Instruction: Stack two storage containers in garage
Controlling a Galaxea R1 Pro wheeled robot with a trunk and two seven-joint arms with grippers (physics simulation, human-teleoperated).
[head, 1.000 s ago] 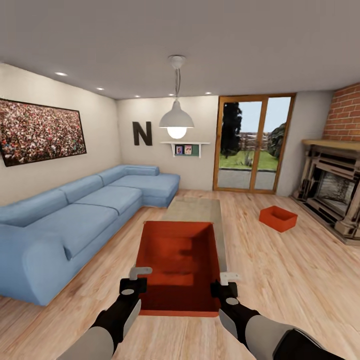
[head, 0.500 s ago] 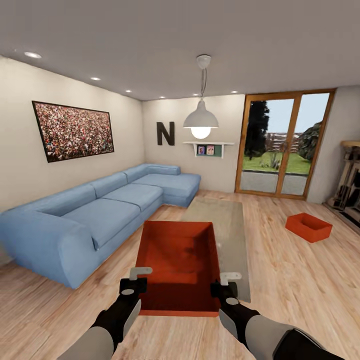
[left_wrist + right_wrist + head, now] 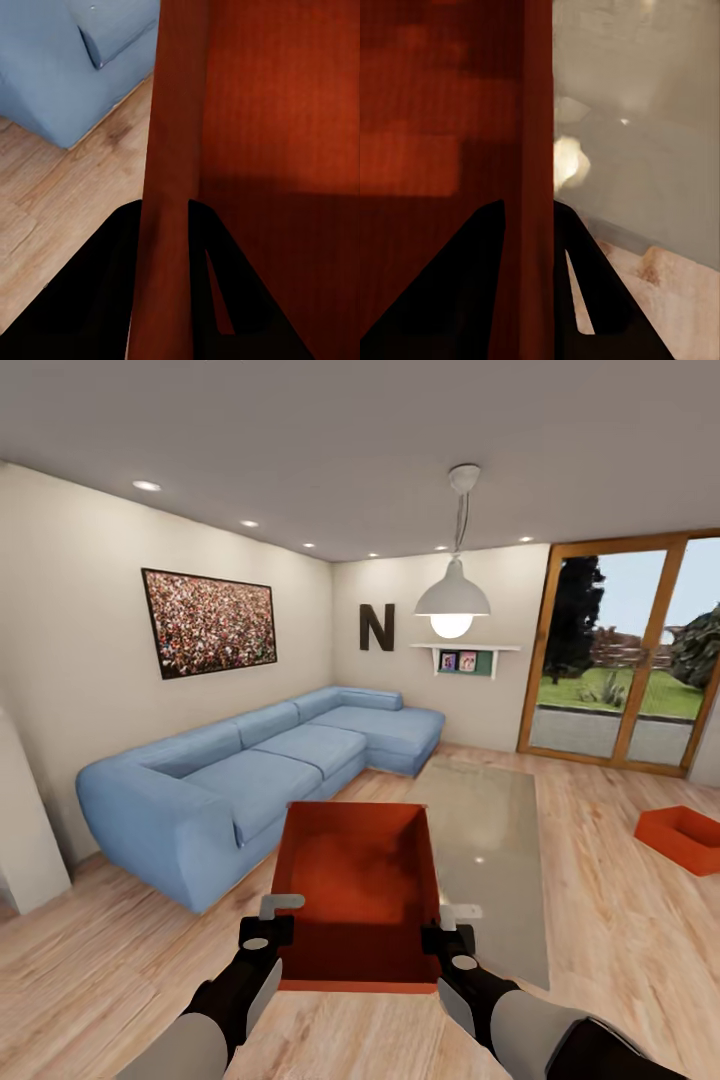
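I hold one orange-red storage container (image 3: 355, 890) in front of me over the light wood floor of the living room. My left gripper (image 3: 268, 920) is shut on its left wall (image 3: 169, 187). On the opposite side my right gripper (image 3: 450, 928) is shut on the right wall (image 3: 536, 150). Each wrist view has the thin wall pinched between two dark fingers. The other storage container (image 3: 685, 838) sits on the wood floor at the far right, near the glass doors.
A long blue corner sofa (image 3: 250, 770) runs along the left wall. A low glass-topped table (image 3: 485, 850) stands just beyond the held box. A pendant lamp (image 3: 452, 600) hangs above. Glass doors (image 3: 620, 660) are at the right, a white wall edge (image 3: 25, 820) at far left.
The whole view has swung left: sofa, lamp, doors and the floor container slid rightward in the picture and the fireplace left it. The held container and both grippers keep their place.
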